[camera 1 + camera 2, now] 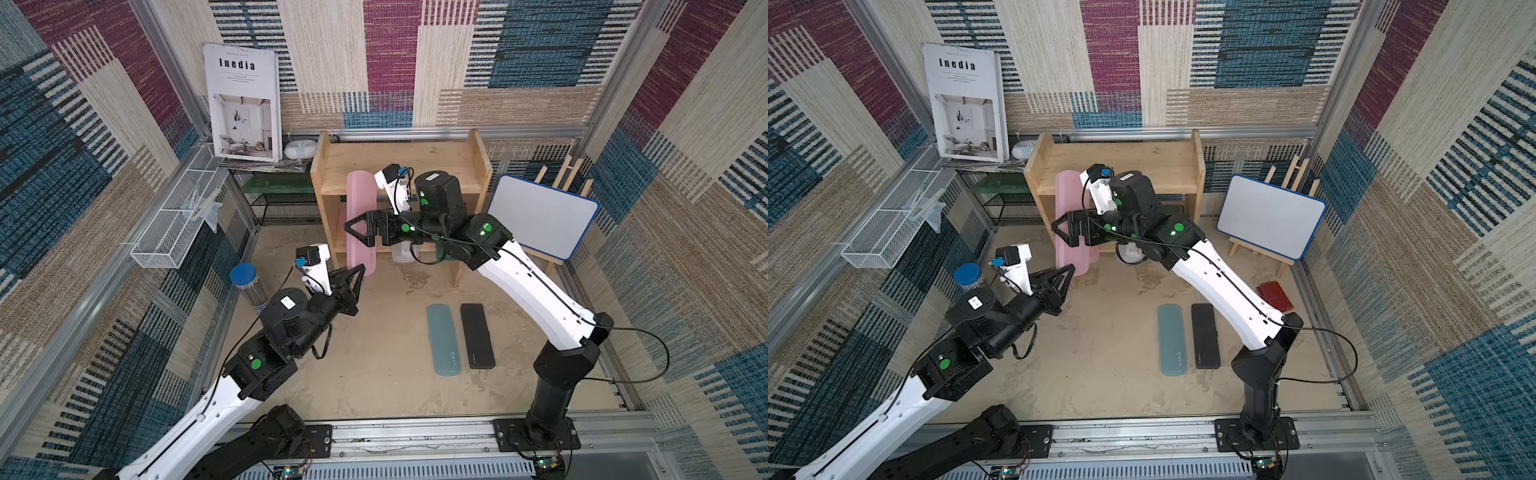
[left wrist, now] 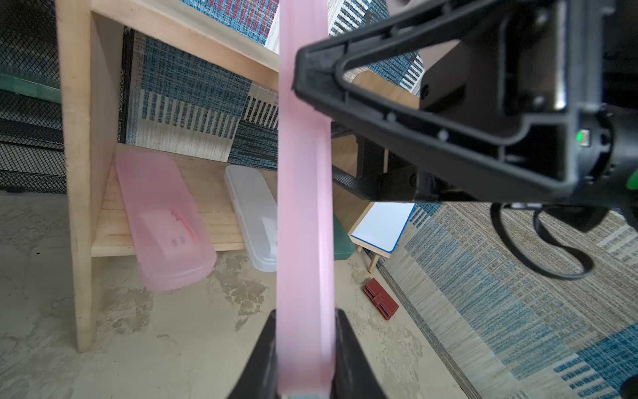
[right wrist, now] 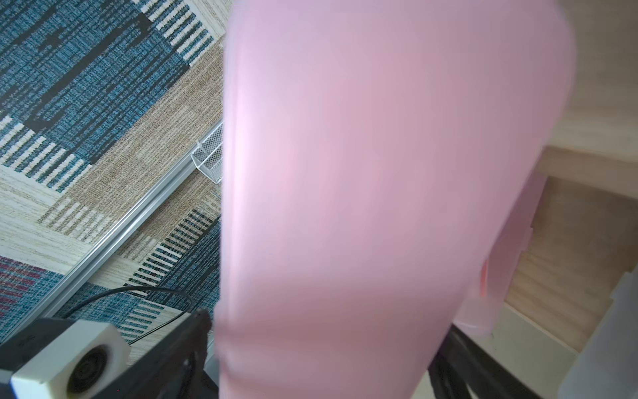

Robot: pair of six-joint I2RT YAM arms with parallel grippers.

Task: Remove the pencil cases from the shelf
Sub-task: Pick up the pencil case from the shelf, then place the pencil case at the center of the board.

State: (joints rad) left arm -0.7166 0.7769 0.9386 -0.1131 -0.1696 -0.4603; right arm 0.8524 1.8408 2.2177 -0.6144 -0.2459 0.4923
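Your left gripper (image 1: pixel 360 271) is clamped on the lower end of a pink pencil case (image 1: pixel 360 199), which stands nearly on end in front of the left part of the shelf (image 1: pixel 436 166), clear of the lower tier. Your right gripper (image 1: pixel 351 227) stands wide open astride the case's middle, and I cannot see it pressing. Close that right gripper on the case before you open the left one. With a pinch at the very end, the long case would likely pivot, so hold it by the middle, move slowly and tip it flat as you lower it. Mind the second pink case (image 2: pixel 165 221), which overhangs the lower tier's front edge just beside your path. The frosted white case (image 2: pixel 252 214) sits next to it, and a dark green one (image 2: pixel 343 241) lies half hidden beyond. A fair spot to set down is the bare patch beside the light blue case (image 1: pixel 444 338) and the black case (image 1: pixel 477 336), which lie side by side on the counter (image 1: pixel 374 374). That counter is beige, mottled and stained, so expect some drag. Woven patterned panels wall the cell. A whiteboard on an easel (image 1: pixel 542 216) stands beside the shelf, and a red wallet (image 1: pixel 1274 295) lies near the right arm.
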